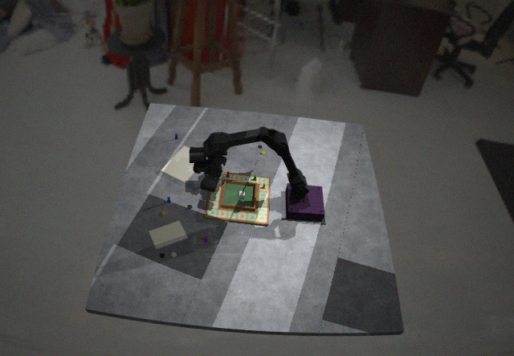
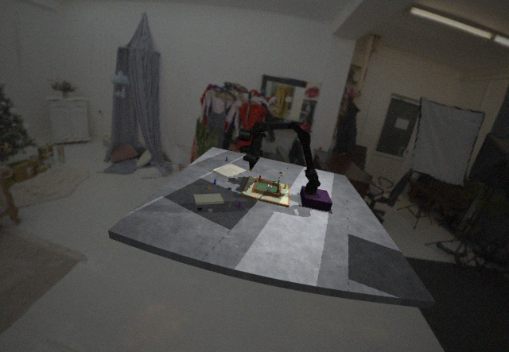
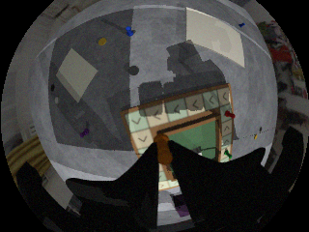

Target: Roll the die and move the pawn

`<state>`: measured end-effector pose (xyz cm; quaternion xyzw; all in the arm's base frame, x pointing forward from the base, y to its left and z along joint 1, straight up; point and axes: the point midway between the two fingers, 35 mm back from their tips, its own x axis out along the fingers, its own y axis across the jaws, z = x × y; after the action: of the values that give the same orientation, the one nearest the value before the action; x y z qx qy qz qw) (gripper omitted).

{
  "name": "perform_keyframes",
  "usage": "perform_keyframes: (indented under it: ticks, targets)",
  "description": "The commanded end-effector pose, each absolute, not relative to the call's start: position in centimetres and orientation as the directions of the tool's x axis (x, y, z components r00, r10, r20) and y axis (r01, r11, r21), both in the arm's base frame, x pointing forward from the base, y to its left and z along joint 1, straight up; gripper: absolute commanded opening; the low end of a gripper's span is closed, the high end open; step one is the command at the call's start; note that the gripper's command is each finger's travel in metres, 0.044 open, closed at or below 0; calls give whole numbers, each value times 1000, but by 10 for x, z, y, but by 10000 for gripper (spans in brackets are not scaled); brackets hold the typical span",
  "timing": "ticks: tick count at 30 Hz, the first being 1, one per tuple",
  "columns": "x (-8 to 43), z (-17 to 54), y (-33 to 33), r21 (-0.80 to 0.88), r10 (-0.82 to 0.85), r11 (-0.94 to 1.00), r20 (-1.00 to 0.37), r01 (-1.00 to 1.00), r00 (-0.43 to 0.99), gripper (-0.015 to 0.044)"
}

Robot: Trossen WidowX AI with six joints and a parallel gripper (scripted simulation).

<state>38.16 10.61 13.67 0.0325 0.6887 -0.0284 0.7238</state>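
On the left part of the surface (image 1: 124,260) lie things that have no part in this turn: a blue pawn (image 1: 175,136) near the far edge, a pale card (image 1: 179,164) beside the arm, a second blue pawn (image 1: 168,199), a small yellow piece (image 1: 164,213), a thicker pale card (image 1: 167,234), a purple pawn (image 1: 205,239) and two small discs near the front of the dark patch. All stand well apart from the board and should not be touched.

Next comes the end effector (image 3: 165,155), raised above the board's left edge. It is clenched on the orange pawn (image 3: 164,147), which shows between the dark fingers in the wrist view and as an orange tip under the arm in the exterior view.

The game board (image 1: 238,218) has its ring of arrow squares around the green tray (image 1: 227,194). The die (image 1: 242,194) lies inside the tray, so the roll appears done. Its pips are too small to read. What seems left is to carry the pawn along the arrows by the die's count, set it down, release it and withdraw.

On the board's far row stand a red pawn (image 1: 227,173) and a green pawn (image 1: 254,177), with a yellow pawn (image 1: 263,186) on the right side. These stand nearest the likely path and could be knocked. Further right sits the arm's purple base (image 1: 311,209), and a loose yellow piece (image 1: 262,152) lies behind the board.
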Motion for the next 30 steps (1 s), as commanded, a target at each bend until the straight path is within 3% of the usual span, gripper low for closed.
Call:
perform_keyframes:
  ticks: [1, 30]
  targets:
    - [376, 131, 110, 6, 3, 996, -999, 88, 33, 0]
    - [303, 67, 141, 8, 6, 996, -1000, 87, 29, 0]
